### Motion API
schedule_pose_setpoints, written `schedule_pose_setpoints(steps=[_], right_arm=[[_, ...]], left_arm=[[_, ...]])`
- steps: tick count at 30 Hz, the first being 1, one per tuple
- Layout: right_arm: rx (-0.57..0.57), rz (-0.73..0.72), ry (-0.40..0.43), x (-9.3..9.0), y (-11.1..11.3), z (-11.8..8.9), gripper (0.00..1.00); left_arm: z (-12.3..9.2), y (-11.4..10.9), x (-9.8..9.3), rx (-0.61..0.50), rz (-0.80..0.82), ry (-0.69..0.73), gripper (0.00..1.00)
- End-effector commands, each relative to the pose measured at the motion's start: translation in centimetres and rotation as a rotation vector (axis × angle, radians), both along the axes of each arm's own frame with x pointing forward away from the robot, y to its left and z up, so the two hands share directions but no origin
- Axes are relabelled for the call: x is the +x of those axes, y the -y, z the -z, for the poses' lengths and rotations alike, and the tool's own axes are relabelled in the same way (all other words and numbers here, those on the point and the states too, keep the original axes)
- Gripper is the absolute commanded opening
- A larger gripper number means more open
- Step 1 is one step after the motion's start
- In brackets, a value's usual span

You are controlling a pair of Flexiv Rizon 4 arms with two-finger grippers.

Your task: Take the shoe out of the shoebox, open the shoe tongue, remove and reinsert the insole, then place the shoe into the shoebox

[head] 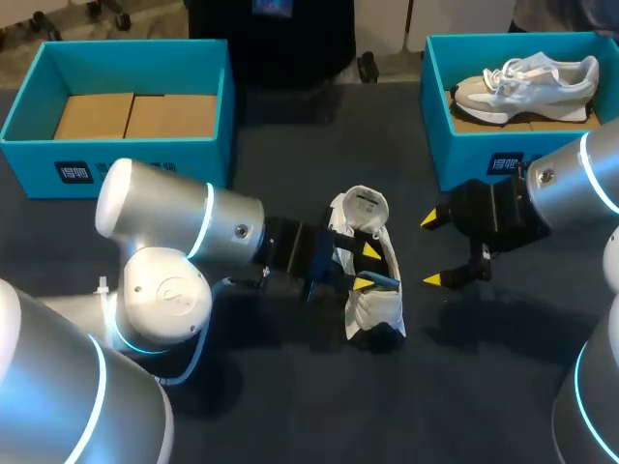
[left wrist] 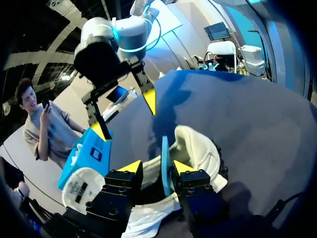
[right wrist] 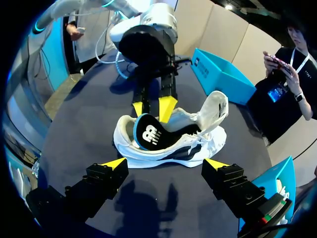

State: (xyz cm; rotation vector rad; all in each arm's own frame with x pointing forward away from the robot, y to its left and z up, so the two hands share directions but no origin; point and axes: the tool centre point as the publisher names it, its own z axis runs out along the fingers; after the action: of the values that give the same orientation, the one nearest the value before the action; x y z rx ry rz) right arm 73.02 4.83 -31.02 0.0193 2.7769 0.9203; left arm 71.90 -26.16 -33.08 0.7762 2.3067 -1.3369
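A white shoe [head: 372, 290] stands on its sole on the dark table [head: 290, 406], tongue [right wrist: 215, 106] folded back. A dark insole with a blue edge [right wrist: 148, 133] stands partly out of its opening. My left gripper [head: 366, 268] is at that opening, fingers apart; the insole [left wrist: 165, 166] rests against one finger with a gap to the other. Just right of the shoe [right wrist: 173, 146], my right gripper [head: 432, 249] hangs wide open and holds nothing.
A teal shoebox [head: 440, 145] at the back right holds a second pale shoe [head: 527, 82]. Another teal box [head: 116, 159] with cardboard inside stands at the back left. Dark table surface lies in front of the shoe.
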Motion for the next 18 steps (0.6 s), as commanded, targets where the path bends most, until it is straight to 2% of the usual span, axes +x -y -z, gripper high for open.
schedule_pose_setpoints(steps=[1,4,5,6,18], right_arm=[[-0.001,0.002,0.003,-0.1,-0.1,0.0,1.0],[-0.001,0.002,0.003,-0.1,-0.1,0.0,1.0],[-0.001,0.002,0.003,-0.1,-0.1,0.0,1.0],[-0.001,0.002,0.003,-0.1,-0.1,0.0,1.0],[-0.001,0.002,0.003,-0.1,-0.1,0.0,1.0]], left_arm=[[-0.4,-0.4,-0.6,-0.008,0.007,-0.007,0.31],[-0.1,-0.1,-1.0,-0.006,0.017,-0.023,0.2],[0.1,-0.1,-1.2,-0.005,0.021,-0.028,0.07],[0.2,-0.1,-1.3,-0.004,0.023,-0.034,0.0],[1.9,-0.3,-1.0,0.023,0.014,-0.062,0.0]])
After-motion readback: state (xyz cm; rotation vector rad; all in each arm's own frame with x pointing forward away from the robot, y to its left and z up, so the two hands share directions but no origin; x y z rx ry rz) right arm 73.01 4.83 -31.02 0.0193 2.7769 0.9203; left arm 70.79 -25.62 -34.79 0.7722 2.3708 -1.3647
